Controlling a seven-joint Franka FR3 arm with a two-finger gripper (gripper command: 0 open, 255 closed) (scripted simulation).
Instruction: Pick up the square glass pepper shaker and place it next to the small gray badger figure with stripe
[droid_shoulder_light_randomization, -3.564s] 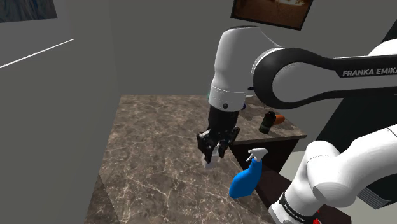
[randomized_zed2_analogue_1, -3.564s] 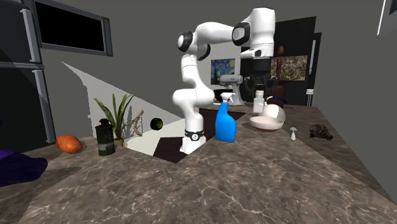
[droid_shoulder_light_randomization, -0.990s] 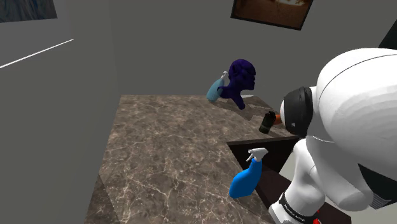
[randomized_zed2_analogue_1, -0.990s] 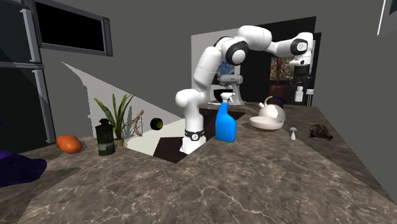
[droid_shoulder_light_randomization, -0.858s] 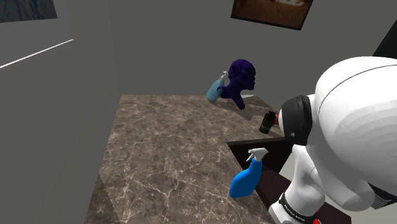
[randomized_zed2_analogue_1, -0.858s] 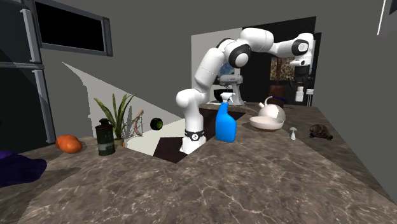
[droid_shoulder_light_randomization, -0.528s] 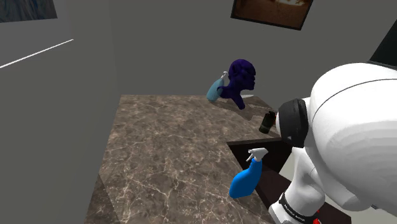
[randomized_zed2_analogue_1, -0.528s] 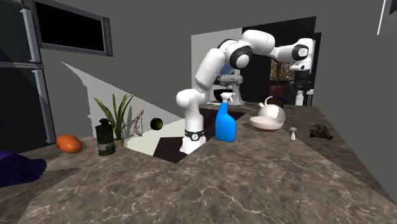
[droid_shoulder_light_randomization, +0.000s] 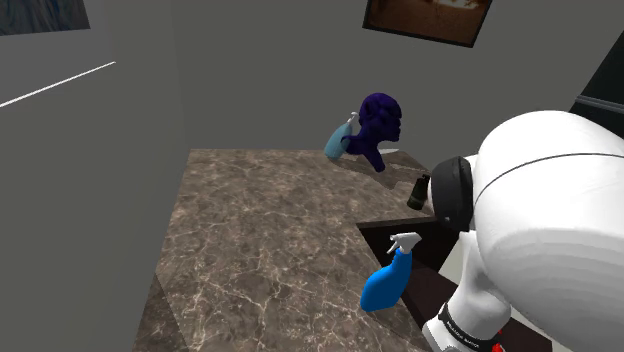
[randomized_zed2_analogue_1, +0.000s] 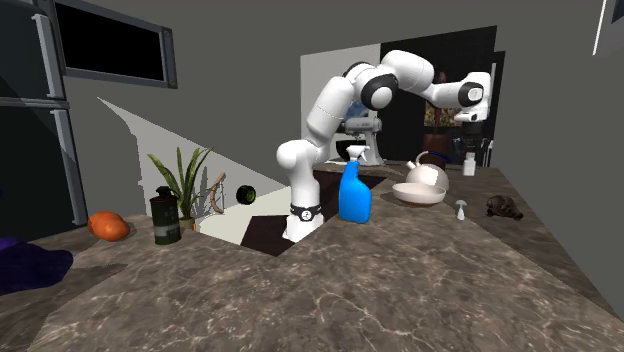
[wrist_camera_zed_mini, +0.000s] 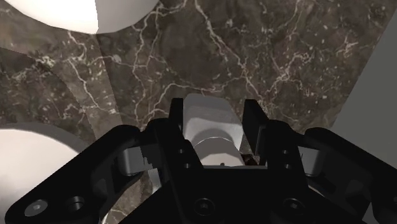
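In the second exterior view my gripper (randomized_zed2_analogue_1: 468, 150) hangs over the far right part of the marble counter (randomized_zed2_analogue_1: 400, 270), shut on a pale, square pepper shaker (randomized_zed2_analogue_1: 468, 165). The shaker hangs a little above the counter. The small dark badger figure (randomized_zed2_analogue_1: 505, 207) lies nearer the front and to that view's right of the shaker. In the wrist view my gripper (wrist_camera_zed_mini: 213, 121) clasps the whitish shaker (wrist_camera_zed_mini: 212, 130) between both black fingers (wrist_camera_zed_mini: 177, 119), with veined marble below.
A white bowl with a teapot (randomized_zed2_analogue_1: 420, 185) sits to the second exterior view's left of the shaker, and a tiny white mushroom-shaped piece (randomized_zed2_analogue_1: 460, 209) beside the badger. A blue spray bottle (randomized_zed2_analogue_1: 354, 190) stands by the arm's base. A purple bust (droid_shoulder_light_randomization: 378, 128) stands far back.
The arm has swung from the counter's middle to the second exterior view's right with the shaker held. Over the last second the gripper sank lower toward the counter.
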